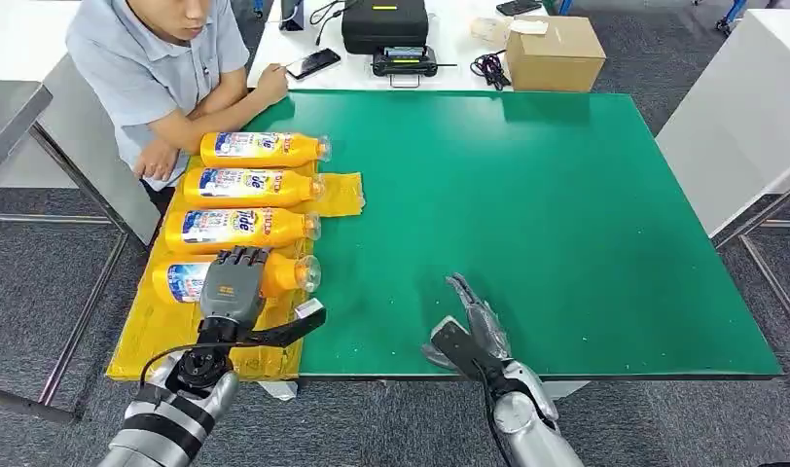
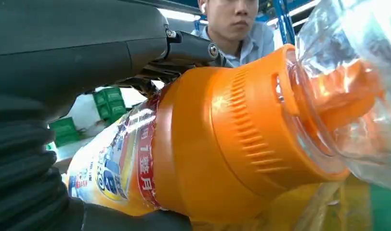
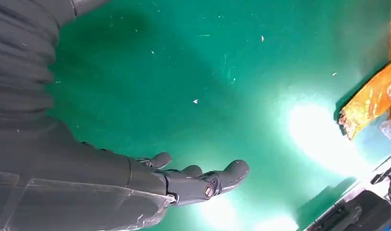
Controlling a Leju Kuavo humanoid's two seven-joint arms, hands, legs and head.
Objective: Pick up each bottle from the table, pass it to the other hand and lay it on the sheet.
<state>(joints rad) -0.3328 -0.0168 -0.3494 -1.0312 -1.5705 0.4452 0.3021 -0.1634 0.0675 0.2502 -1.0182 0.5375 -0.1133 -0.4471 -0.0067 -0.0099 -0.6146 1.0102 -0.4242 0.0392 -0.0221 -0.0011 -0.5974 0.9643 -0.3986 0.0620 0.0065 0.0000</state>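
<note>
Several orange detergent bottles lie side by side on a yellow sheet (image 1: 148,331) at the left of the green table (image 1: 547,214). My left hand (image 1: 233,282) grips the nearest bottle (image 1: 286,274), fingers draped over its body and thumb stretched out below its neck. In the left wrist view this bottle (image 2: 208,144) sits tight against the palm, its clear cap pointing away, with dark fingers (image 2: 87,43) over it. The other three bottles (image 1: 250,185) lie farther back. My right hand (image 1: 474,326) hovers open over the table's front edge, holding nothing; its fingers (image 3: 203,180) are spread above the green surface.
A person (image 1: 158,68) sits at the far left corner, arms resting by the farthest bottle. Behind the green table stand a cardboard box (image 1: 555,53), a black case (image 1: 384,24), a phone and cables. A corner of the yellow sheet (image 3: 371,98) shows in the right wrist view.
</note>
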